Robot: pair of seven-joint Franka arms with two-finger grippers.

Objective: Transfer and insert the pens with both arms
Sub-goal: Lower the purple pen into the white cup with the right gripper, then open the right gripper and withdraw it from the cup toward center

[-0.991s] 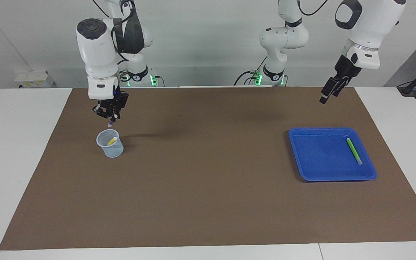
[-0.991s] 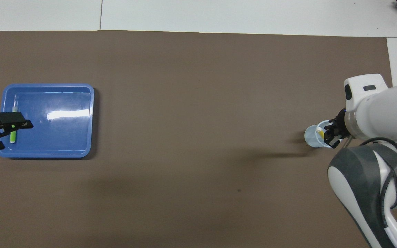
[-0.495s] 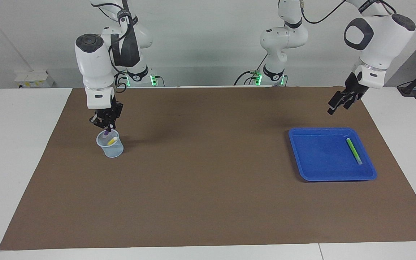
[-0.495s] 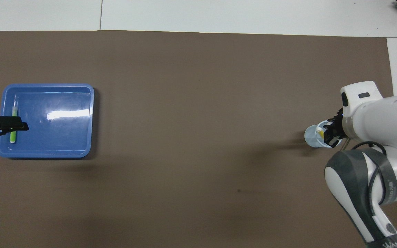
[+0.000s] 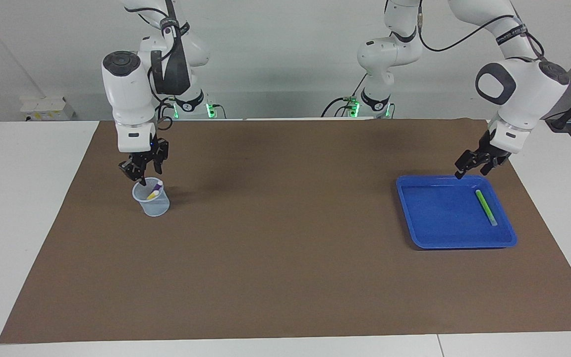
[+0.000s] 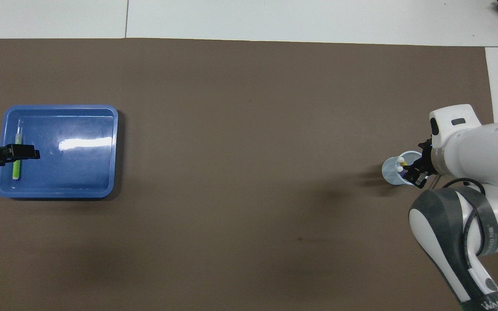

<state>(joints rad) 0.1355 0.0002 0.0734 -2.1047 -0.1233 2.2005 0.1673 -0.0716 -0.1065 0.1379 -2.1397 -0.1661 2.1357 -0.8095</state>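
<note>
Right gripper [image 5: 142,174] fingers now spread; purple pen [image 5: 157,187] released into cup [image 5: 151,198] beside yellow. Left gripper [image 5: 474,166] fingers spread, descended over tray [image 5: 417,233] at green pen's [image 5: 485,207] twelve o'clock.

Facing view looked down from high across the table at both arms' bases, taking in the whole brown mat [image 5: 285,277] and white table edges. Overhead view sat above the robots' end, looked forward and steeply down, framed tighter. The views were half a turn apart. Both caught the mat, tray [image 5: 417,238] [image 6: 59,192] and cup [image 5: 156,206] [image 6: 389,170], on swapped sides.
</note>
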